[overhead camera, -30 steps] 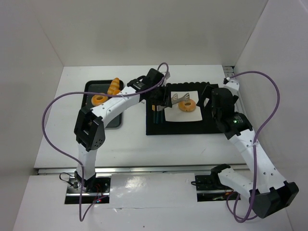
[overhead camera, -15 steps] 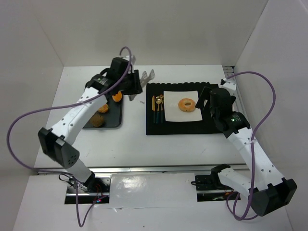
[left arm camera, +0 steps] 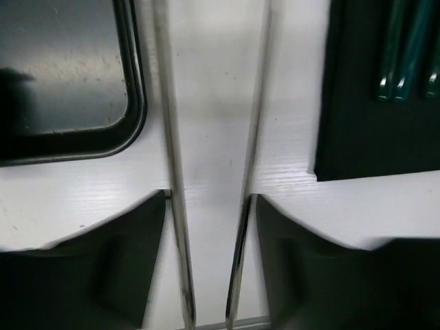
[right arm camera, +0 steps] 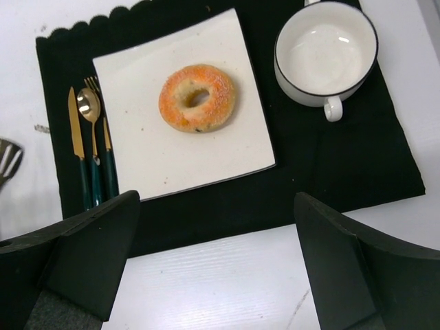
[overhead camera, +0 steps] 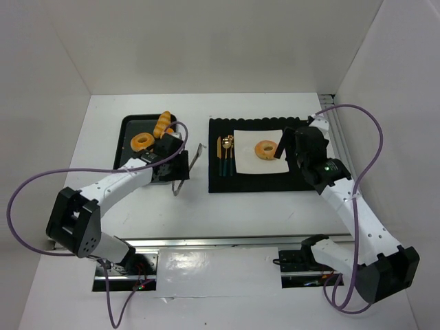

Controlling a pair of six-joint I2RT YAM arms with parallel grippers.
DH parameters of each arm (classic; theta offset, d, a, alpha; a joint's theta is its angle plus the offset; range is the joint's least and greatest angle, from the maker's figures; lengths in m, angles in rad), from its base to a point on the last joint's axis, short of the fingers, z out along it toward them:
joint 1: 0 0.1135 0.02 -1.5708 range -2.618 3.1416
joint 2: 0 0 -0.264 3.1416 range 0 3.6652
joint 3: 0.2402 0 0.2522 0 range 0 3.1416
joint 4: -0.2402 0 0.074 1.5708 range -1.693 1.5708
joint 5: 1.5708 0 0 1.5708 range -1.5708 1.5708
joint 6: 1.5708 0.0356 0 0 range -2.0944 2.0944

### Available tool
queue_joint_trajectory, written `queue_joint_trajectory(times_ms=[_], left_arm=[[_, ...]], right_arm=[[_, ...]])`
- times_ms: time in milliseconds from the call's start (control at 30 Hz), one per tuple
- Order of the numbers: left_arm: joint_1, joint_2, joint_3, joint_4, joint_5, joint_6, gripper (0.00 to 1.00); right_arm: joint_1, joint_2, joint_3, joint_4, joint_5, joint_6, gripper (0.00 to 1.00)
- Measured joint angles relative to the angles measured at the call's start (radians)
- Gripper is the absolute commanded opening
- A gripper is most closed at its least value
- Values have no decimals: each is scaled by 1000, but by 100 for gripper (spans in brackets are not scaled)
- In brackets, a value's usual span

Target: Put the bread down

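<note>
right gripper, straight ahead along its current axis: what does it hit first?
Probably the black placemat, just short of the white plate and its near edge; the bread lies further in. The right gripper is open above it; depth unclear.

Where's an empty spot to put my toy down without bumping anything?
The white table in front of the black placemat is bare. The placemat's near right corner, in front of the cup, is free too. Crowded: the strip between tray and placemat, where the left gripper holds tongs.
</note>
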Motion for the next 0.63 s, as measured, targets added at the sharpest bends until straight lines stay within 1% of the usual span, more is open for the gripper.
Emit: queue_joint_trajectory(times_ms=[67, 133, 167, 300, 433, 633], left_arm=[[-12, 16, -26, 12, -9, -14, 85], [-30, 20, -33, 22, -16, -29, 94], [-38, 19, -33, 26, -17, -31, 96], [-64, 8, -23, 35, -16, -32, 96], [-71, -2, 49, -6, -14, -28, 96], [-71, -108, 154, -28, -2, -19, 96]], right_arm=[[0, 9, -14, 2, -10, 1, 100], [0, 11, -32, 4, -24, 4, 100], [0, 13, -40, 5, -34, 6, 100], [-1, 49, -48, 9, -63, 26, 100], [-1, 109, -48, 11, -71, 43, 100], [-1, 147, -45, 12, -71, 53, 100]])
